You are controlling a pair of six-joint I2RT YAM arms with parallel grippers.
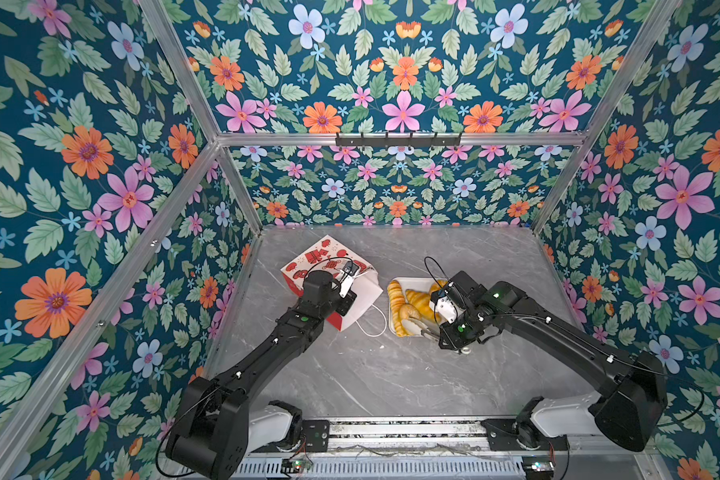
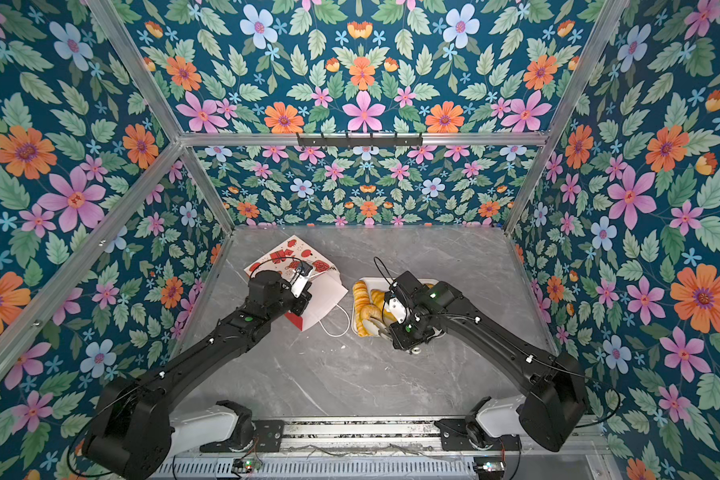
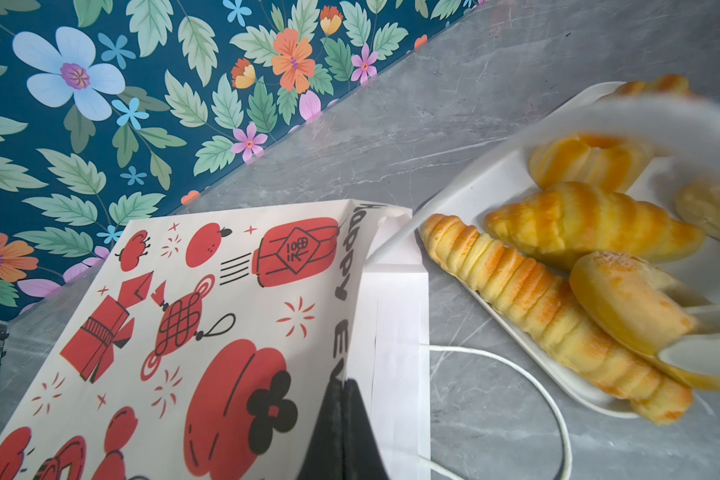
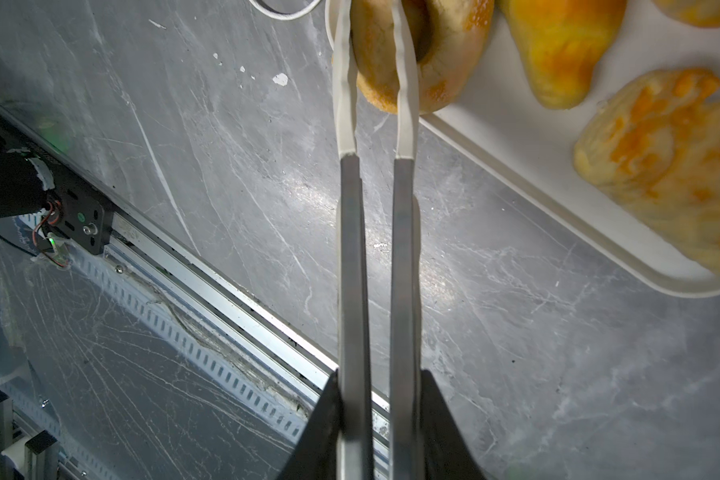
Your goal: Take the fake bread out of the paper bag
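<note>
Left gripper [image 3: 344, 386]: fingers clenched on the rim of the paper bag [image 3: 208, 299] at its mouth. The bag lies on its side on the grey desk [image 1: 350, 374], left of the white tray [image 1: 412, 280] in both top views, with its mouth turned toward the tray and one white cord handle [image 3: 516, 374] looped loose on the desk between them. Right gripper [image 4: 377, 376]: fingers closed on a pair of metal tongs [image 4: 352, 249], whose white tips pinch a ring doughnut [image 4: 445, 62]. The doughnut sits at the tray corner nearest me on the bag's side, overhanging the rim; I cannot tell whether it rests on anything. The rest of the fake bread in view lies on the tray: a long loaf [image 3: 537, 307] along the edge facing the bag, a croissant [image 3: 591, 224] just beside it, and rolls further in. The bag's interior is not readable from any view.
</note>
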